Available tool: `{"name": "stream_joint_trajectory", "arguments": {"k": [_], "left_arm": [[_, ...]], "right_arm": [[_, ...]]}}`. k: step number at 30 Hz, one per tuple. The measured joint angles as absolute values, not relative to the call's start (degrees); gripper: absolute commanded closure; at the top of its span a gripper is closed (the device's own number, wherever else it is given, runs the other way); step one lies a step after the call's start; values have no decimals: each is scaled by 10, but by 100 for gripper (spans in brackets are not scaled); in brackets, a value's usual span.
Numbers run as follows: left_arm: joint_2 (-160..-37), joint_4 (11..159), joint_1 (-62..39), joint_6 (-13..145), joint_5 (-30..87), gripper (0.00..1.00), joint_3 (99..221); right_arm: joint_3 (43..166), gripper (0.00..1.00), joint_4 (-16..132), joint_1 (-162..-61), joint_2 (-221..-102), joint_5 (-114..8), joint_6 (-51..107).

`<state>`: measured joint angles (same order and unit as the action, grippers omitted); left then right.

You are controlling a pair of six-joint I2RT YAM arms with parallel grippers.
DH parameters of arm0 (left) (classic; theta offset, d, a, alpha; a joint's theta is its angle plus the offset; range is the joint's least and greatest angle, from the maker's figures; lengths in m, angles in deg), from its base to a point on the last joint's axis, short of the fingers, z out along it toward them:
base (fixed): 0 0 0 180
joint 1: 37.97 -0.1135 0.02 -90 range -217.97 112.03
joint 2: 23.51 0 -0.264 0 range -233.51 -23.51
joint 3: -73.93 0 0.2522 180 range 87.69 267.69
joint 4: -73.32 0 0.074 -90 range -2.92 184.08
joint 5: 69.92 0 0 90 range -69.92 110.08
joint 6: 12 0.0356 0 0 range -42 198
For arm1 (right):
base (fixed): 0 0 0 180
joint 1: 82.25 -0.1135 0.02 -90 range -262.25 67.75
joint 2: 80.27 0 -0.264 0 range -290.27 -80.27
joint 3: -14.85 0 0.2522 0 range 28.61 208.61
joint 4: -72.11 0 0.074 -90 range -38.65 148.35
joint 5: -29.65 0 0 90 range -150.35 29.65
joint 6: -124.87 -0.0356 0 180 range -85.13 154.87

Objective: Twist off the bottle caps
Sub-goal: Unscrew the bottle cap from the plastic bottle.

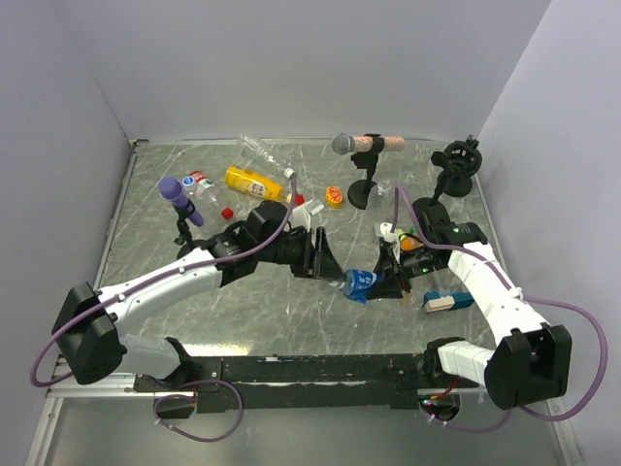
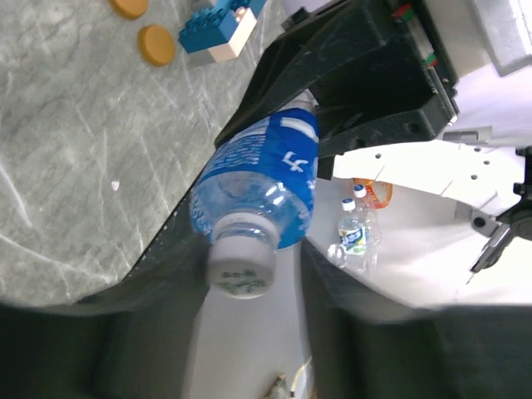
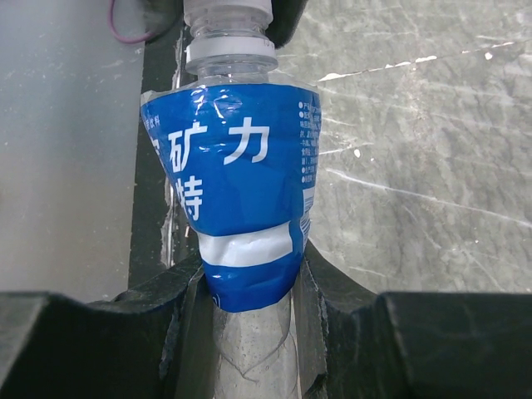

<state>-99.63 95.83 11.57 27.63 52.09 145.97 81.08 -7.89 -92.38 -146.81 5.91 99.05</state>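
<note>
Though plain from both wrists, shows in the top view only as a blue patch between 2 black grippers: 1 blue-labelled bottle (image 1: 360, 283), near the middle of the marbled table (image 1: 291, 320). Hides its base in every view, cut off below the right gripper (image 3: 249, 283) in that wrist's picture. Sits pinched across the lower label by that gripper's fingers (image 3: 162, 320), with crumpled plastic pressed in on both sides. Carries 1 white cap (image 2: 241, 268) on its neck, blurred and close to the lens. Stands flanked at the cap by the left gripper (image 2: 252, 249), jaws spread: cannot tell about contact on 1 side, and shows a pale gap on the other.

Elsewhere in the top view:
- 1 yellow bottle (image 1: 257, 183)
- 1 clear bottle (image 1: 260, 150)
- 1 red-labelled bottle (image 1: 201, 184)
- 1 purple-headed microphone (image 1: 175, 192)
- 1 grey-headed microphone (image 1: 343, 144)
- 1 blue and white block (image 1: 446, 301)

From the left wrist:
- 2 orange-brown caps (image 2: 156, 44) on the table, 1 cut by the frame edge
- 2 tiny bottles (image 2: 356, 229) beyond the right arm, too small to make out
</note>
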Motion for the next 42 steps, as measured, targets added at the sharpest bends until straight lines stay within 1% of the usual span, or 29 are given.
{"name": "stream_joint_trajectory", "arguments": {"k": [2,5,7,9,10,13,16,17,20,23,25,29,31,33,42], "left_arm": [[-996,950,116,274,521,27,1460],[-990,946,117,276,519,20,1460],[-984,947,117,280,514,18,1460],[-975,952,117,296,499,14,1460],[-970,956,117,310,488,11,1460],[-941,973,117,380,444,7,1458],[-869,945,116,479,423,1,1409],[-838,931,116,515,427,3,1384],[-753,880,117,642,459,3,1306],[-718,831,117,770,508,3,1253],[-734,818,118,826,534,1,1252],[-830,819,118,908,580,5,1300],[-877,817,118,929,596,8,1325],[-900,813,117,940,605,11,1332],[-910,791,117,948,619,28,1337]], "right_arm": [[811,84,-74,-924,-1468,59,990],[811,84,-70,-924,-1468,59,990],[811,84,-68,-924,-1468,59,990],[811,84,-68,-924,-1468,59,990],[811,84,-68,-924,-1468,59,990],[811,84,-68,-924,-1468,59,990],[811,84,-68,-924,-1468,59,990],[811,84,-68,-924,-1468,59,990],[811,84,-68,-926,-1468,59,990],[811,84,-67,-926,-1468,58,990],[811,84,-64,-926,-1468,58,990],[811,84,-63,-926,-1468,58,989],[811,84,-63,-926,-1468,58,989],[811,84,-63,-926,-1468,58,989],[811,84,-63,-926,-1468,58,990]]}}
